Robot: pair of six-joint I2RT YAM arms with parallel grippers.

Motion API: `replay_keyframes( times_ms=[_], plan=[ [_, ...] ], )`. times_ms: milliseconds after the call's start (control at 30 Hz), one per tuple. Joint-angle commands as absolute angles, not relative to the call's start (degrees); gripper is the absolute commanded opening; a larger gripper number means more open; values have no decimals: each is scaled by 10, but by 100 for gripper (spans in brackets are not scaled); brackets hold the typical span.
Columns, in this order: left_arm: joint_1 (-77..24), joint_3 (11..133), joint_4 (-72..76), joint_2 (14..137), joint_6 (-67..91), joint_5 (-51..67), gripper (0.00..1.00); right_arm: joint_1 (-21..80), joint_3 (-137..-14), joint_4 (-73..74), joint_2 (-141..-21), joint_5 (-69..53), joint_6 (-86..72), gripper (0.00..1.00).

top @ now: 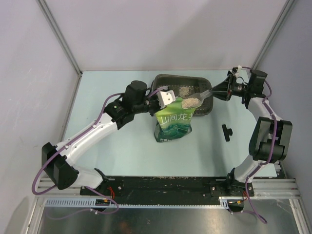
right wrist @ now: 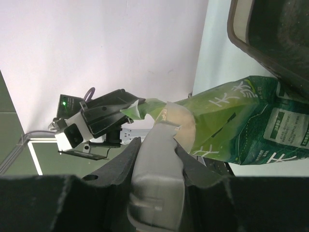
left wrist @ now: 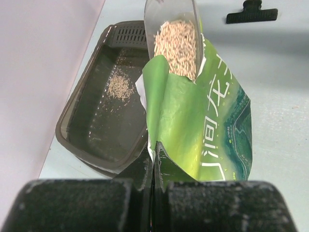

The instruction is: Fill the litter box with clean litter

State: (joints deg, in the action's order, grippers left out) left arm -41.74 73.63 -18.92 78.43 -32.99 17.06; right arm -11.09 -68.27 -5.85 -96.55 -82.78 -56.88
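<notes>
The dark litter box (top: 204, 82) (left wrist: 82, 130) (right wrist: 241, 29) sits at the back of the table with a small patch of clean litter (top: 184, 90) (left wrist: 119, 88) on its floor. A green bag (top: 173, 124) (left wrist: 212, 125) (right wrist: 251, 121) stands in front of it. My left gripper (top: 163, 100) (left wrist: 157, 157) is shut on the bag's top edge. My right gripper (top: 217, 90) (right wrist: 157, 150) is shut on the handle of a clear scoop (top: 195, 100) (left wrist: 174, 29) (right wrist: 157, 183). The scoop holds a heap of tan litter (top: 190, 102) (left wrist: 176, 46) just above the bag's mouth.
A black clip (top: 226, 131) (left wrist: 251, 14) lies on the table to the right of the bag. Grey walls close in the left, back and right sides of the pale green table (top: 122, 151).
</notes>
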Motion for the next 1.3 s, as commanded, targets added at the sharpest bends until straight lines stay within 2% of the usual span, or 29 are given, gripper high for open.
replay_keyframes(
  times_ms=[0, 267, 733, 1267],
  plan=[
    [-409, 752, -206, 775, -341, 134, 0, -137, -689, -135, -949, -832, -613, 0],
    [-408, 756, -206, 784, -338, 136, 0, -137, -689, -140, -953, -839, -623, 0],
    [-409, 756, -205, 792, -345, 119, 0, -143, -691, -257, -981, -845, -715, 0],
    [-408, 761, -206, 814, -358, 98, 0, -147, -786, -312, -1070, -827, -758, 0]
  ],
)
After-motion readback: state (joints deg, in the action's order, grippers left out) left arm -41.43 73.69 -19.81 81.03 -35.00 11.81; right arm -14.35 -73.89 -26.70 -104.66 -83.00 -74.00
